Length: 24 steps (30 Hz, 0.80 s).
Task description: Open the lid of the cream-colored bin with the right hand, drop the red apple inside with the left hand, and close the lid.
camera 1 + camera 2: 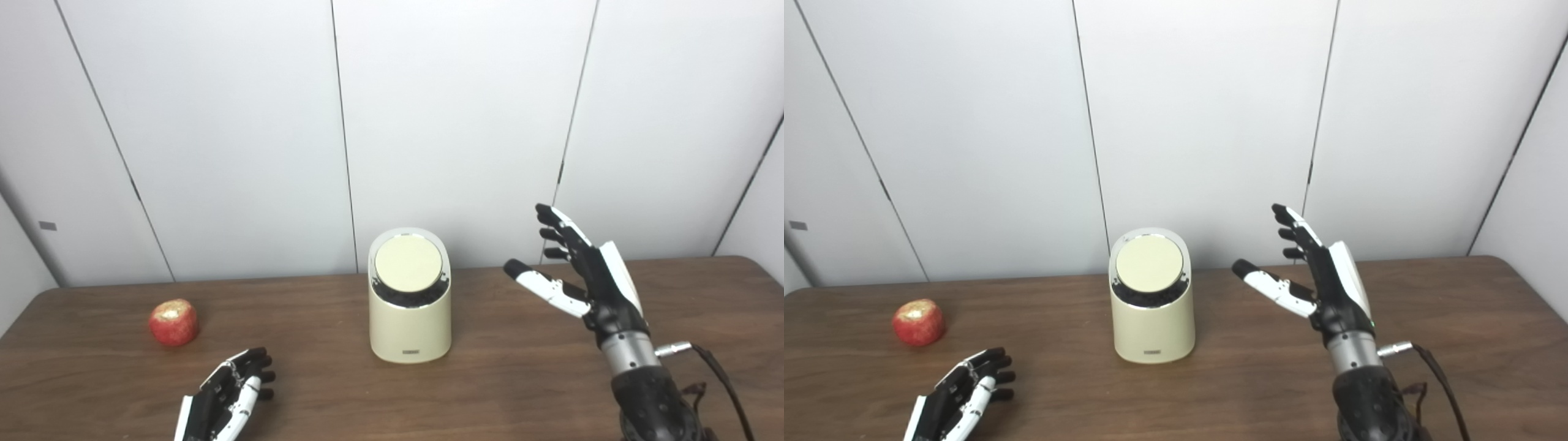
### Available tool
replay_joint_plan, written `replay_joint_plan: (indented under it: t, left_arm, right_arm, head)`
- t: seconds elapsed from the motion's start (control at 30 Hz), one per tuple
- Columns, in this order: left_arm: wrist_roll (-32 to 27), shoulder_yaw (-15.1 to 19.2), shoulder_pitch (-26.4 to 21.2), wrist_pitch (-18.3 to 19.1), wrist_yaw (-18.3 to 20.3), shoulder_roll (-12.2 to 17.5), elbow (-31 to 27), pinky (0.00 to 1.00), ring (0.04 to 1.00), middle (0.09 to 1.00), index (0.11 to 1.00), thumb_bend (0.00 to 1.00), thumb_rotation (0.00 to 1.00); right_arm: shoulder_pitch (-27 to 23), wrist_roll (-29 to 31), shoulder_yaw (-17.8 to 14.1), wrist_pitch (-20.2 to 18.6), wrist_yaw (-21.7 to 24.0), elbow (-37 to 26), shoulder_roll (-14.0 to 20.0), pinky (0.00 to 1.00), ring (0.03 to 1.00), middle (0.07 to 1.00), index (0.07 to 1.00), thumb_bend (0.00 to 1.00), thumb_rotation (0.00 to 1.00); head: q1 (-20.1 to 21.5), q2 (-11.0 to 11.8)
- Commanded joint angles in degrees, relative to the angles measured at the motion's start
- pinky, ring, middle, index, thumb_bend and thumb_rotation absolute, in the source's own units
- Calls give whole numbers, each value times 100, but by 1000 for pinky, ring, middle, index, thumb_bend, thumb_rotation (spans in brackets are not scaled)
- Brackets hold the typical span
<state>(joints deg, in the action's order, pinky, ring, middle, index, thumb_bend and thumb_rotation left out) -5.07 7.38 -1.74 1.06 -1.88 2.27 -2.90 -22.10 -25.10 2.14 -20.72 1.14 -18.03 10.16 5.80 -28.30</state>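
The cream-colored bin (410,318) stands upright at the table's middle, its round lid (408,263) shut and tilted toward me. The red apple (174,322) sits on the table to the far left. My right hand (579,275) is raised above the table to the right of the bin, fingers spread, open and empty, apart from the lid. My left hand (236,389) rests low near the front edge, below and right of the apple, fingers loosely curled, holding nothing.
The brown wooden table (520,373) runs the full width; white wall panels stand just behind it. A cable (713,367) trails from my right wrist.
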Motion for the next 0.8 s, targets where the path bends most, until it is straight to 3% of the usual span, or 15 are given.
replay_joint_plan:
  t: [0.0,0.2,0.37,0.57,0.77]
  left_arm:
    - [10,4,-51,-43,-11,26,-93,596,668,714,703,260,308]
    - [26,-7,-28,9,-54,-35,-151,596,665,712,700,271,304]
    - [59,-37,-11,-3,-69,-55,-160,600,669,713,701,271,309]
    - [159,-83,21,35,-134,-138,-234,597,673,717,703,270,321]
    - [241,-132,34,30,-181,-187,-275,594,668,716,696,265,318]
  right_arm:
    - [-414,-190,86,-93,56,-199,23,778,873,911,910,711,631]
    - [-1077,-392,358,-397,244,122,9,813,912,938,916,761,580]
    - [-1476,-928,675,-577,272,507,-13,712,841,902,920,837,600]
    - [-1664,-1134,764,-591,234,1007,-235,684,834,908,923,880,482]
    - [-1778,-1282,744,-614,376,1409,-394,616,808,925,939,937,429]
  head:
    - [1,-3]
    - [-36,-2]
    - [-94,-7]
    - [-152,-10]
    - [-206,-25]
